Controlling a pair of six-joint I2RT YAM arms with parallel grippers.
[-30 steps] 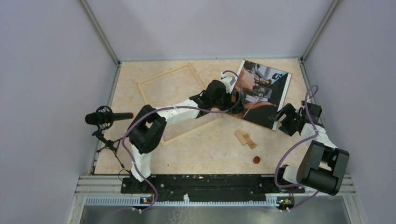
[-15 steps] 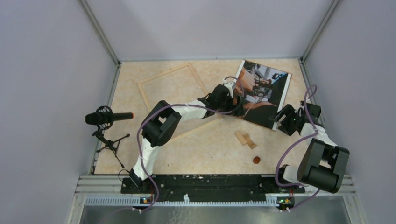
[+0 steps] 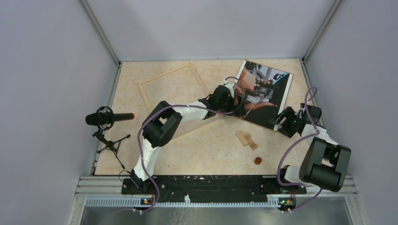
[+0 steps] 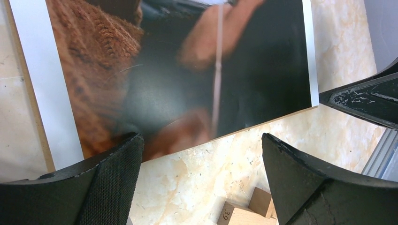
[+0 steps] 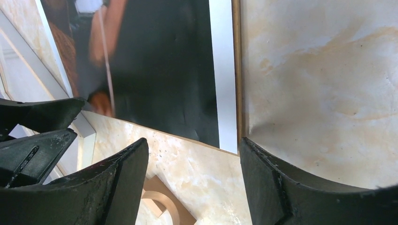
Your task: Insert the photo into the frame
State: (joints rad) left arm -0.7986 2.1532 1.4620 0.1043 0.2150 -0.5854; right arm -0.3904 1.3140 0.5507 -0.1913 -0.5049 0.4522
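Photo [image 3: 265, 91] near edge: left end effector [image 4: 202, 187], right end effector [image 5: 195, 183] agape at corners

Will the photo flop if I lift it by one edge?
Probably stays stiff: the photo shows a brown board edge under its white border. Likely light, being so thin. It lies flat on the table, so a push may slide it rather than raise an edge.
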